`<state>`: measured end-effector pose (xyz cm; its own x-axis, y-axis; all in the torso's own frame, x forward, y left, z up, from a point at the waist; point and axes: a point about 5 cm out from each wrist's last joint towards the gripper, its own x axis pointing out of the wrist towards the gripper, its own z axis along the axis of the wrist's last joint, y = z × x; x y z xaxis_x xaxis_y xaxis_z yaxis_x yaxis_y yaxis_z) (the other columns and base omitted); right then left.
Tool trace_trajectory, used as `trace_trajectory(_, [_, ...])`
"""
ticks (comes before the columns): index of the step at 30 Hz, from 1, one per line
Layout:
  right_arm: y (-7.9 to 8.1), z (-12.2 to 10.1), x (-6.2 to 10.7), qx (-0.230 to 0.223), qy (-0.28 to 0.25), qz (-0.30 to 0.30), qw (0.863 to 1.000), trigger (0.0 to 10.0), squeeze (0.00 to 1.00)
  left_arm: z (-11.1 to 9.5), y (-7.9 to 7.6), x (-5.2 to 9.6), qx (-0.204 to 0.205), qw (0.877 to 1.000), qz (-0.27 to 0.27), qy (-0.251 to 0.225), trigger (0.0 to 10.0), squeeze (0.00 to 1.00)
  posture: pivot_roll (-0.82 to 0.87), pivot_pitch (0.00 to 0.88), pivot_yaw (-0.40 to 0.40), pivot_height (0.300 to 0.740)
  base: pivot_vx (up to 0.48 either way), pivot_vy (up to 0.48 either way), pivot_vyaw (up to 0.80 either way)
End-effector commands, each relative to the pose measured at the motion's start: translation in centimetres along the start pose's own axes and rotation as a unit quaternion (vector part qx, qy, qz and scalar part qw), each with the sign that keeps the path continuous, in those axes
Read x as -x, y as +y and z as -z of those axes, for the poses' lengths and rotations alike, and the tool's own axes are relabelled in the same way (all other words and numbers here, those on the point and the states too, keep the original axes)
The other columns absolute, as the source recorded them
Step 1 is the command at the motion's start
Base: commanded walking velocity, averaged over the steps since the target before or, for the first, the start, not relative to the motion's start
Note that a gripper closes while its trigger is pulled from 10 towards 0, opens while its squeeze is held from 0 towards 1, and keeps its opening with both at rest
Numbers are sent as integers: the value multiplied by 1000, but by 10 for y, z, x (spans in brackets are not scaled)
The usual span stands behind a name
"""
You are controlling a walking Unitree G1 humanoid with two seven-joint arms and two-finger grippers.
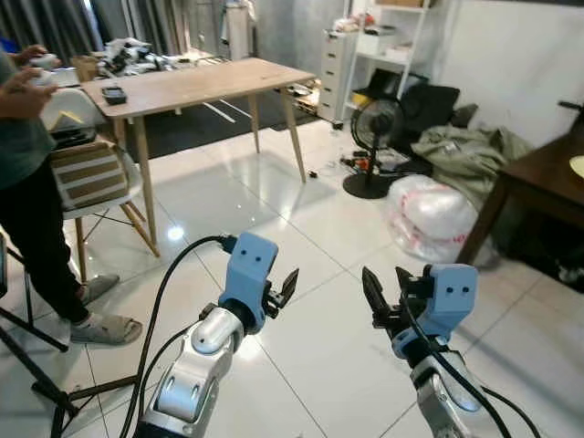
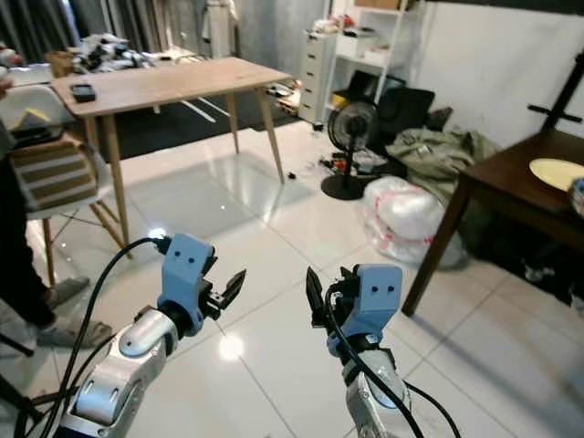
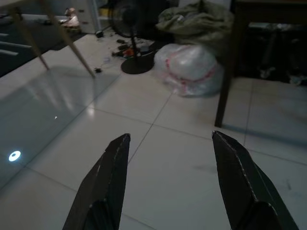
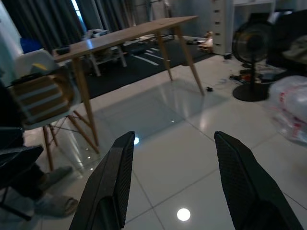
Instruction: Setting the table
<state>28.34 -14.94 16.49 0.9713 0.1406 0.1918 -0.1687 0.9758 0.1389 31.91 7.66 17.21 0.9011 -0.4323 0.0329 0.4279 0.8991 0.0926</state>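
While the dark wooden table [image 2: 511, 182] stands at about three o'clock from the robot, it carries a pale yellow plate [image 2: 557, 172] near the frame's right edge, with something small and bluish just beside the plate that is too cropped to make out. Both arms are raised over the glossy white tile floor [image 1: 301, 338], well apart from that table. The left gripper [image 1: 285, 290] sits at about seven o'clock in the head views, its two black fingers spread apart and holding nothing; the left wrist view shows tile between the fingers [image 3: 108, 182]. The right gripper [image 1: 383, 294] hangs at about five o'clock, its jaws likewise parted and empty, with its fingers [image 4: 112, 182] framing bare floor in the right wrist view.

At about two o'clock, just beside the dark table's leg, lies a white plastic bag [image 1: 431, 214] stuffed full, and behind it a heap of olive-green fabric [image 1: 474, 151]. A black floor fan [image 1: 374, 137] stands at about one o'clock, with cables and small clutter around its base, and white shelving and drawers [image 1: 338, 64] rise behind it.

At about eleven o'clock stands a light wooden table [image 1: 196, 87] on slanted legs, bearing a small dark object [image 1: 114, 93] near its left end. A white chair [image 1: 87, 173] with a striped cushion is drawn up near it, and at about nine o'clock a person [image 1: 32, 210] in dark trousers and grey slippers stands at the frame's edge.
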Motion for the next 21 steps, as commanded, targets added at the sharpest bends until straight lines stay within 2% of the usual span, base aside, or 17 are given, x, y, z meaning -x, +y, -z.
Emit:
trace_trajectory(1, [-2, 2, 1, 3, 7, 5, 1000, 10000, 0, 3, 0, 0, -4, 1000, 1, 7, 10000, 0, -58, 8, 99, 740, 0, 0, -738])
trace_trajectory(21, [-5, 5, 1, 12, 16, 20, 1000, 10000, 0, 3, 1, 1, -7, 1000, -1, 7, 10000, 0, -57, 8, 103, 740, 0, 0, -738])
